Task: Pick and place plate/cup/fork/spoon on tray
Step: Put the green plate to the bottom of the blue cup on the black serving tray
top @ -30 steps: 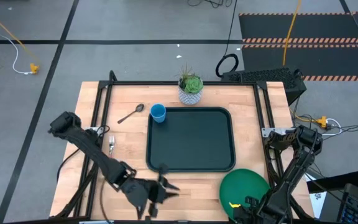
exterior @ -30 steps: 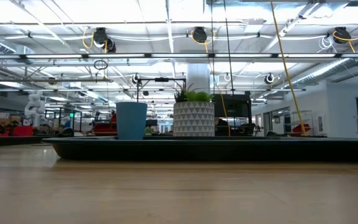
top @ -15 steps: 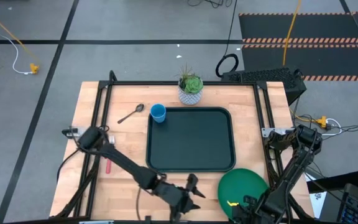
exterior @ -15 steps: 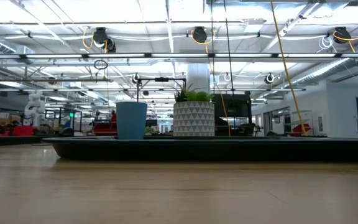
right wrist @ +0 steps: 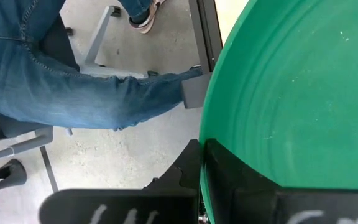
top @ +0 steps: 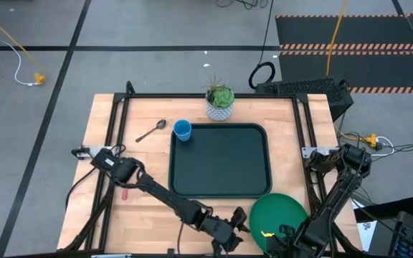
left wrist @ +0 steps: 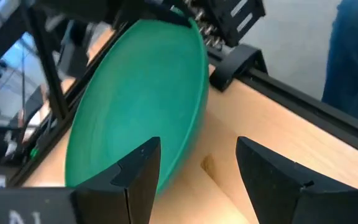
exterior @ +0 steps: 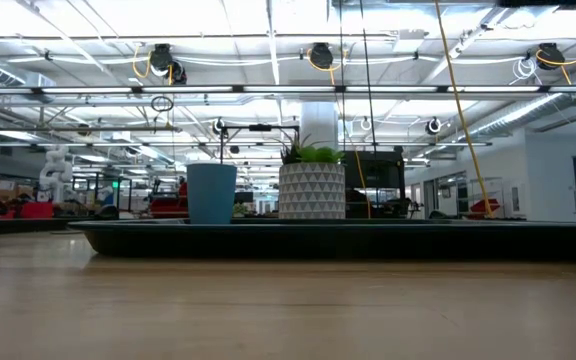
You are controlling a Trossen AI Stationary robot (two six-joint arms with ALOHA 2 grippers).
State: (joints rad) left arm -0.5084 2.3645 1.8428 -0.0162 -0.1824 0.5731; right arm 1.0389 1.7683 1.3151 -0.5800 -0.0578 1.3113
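the left gripper is partly open beside the plate at the lower right. the right gripper holds the plate's edge.

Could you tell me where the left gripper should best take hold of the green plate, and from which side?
Probably the rim facing the left gripper. The large flat green plastic plate offers only that thin edge, so open fingers should straddle it, one above and one below. The right gripper already clamps the opposite edge.
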